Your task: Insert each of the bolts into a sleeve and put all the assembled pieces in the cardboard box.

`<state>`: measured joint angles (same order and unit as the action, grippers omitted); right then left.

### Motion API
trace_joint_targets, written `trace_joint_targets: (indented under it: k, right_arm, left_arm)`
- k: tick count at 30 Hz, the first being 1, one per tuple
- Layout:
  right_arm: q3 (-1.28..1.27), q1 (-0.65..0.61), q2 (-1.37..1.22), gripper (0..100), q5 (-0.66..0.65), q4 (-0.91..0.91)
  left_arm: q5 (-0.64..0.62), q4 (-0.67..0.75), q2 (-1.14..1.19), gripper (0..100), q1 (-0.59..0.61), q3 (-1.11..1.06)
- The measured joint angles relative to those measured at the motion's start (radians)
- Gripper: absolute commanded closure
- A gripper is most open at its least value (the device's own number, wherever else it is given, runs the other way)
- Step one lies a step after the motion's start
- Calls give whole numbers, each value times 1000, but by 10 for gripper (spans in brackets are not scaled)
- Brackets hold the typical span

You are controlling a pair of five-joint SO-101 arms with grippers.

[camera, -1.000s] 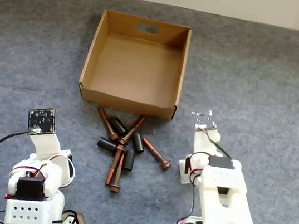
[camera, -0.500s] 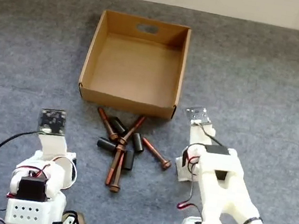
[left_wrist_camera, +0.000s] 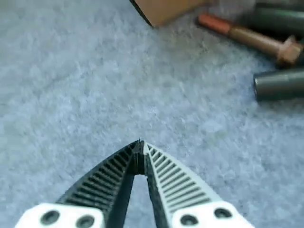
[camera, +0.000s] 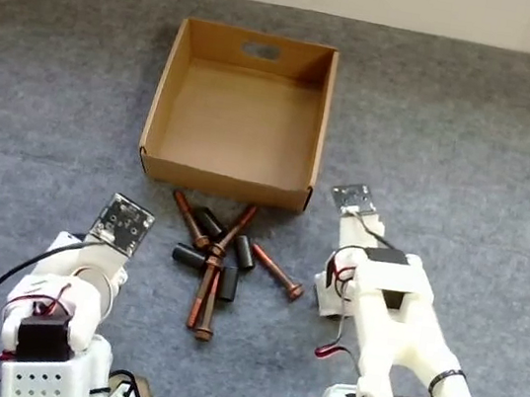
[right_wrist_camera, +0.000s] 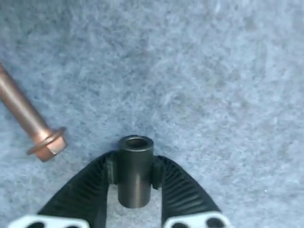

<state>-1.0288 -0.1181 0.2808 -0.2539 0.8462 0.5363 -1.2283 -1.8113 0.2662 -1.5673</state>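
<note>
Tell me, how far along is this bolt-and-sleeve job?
Nothing finished: the cardboard box is empty. In hand: the right gripper clamps one black sleeve; the left gripper is shut, empty. Remaining: loose bolts and sleeves piled before the box.

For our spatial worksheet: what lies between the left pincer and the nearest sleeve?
Bare carpet, in the left wrist view, separates the left pincer from the sleeve.

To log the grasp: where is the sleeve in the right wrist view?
The black sleeve is held in the right gripper, right of the pile; a copper bolt lies nearest.
</note>
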Motion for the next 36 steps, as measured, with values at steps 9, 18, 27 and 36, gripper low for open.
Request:
trace_joint_targets:
  k: [9,18,27,36]
  right_arm:
    - [78,0,-5,993,0,86]
    - [170,-2,-5,993,83,120]
    - [167,-35,86,993,109,104]
    - [-20,-71,496,993,227,95]
  left_arm:
    - [-95,61,0,829,0,187]
    - [-95,75,307,829,0,328]
    - [-115,112,973,826,-95,503]
    - [-359,124,1155,825,-463,598]
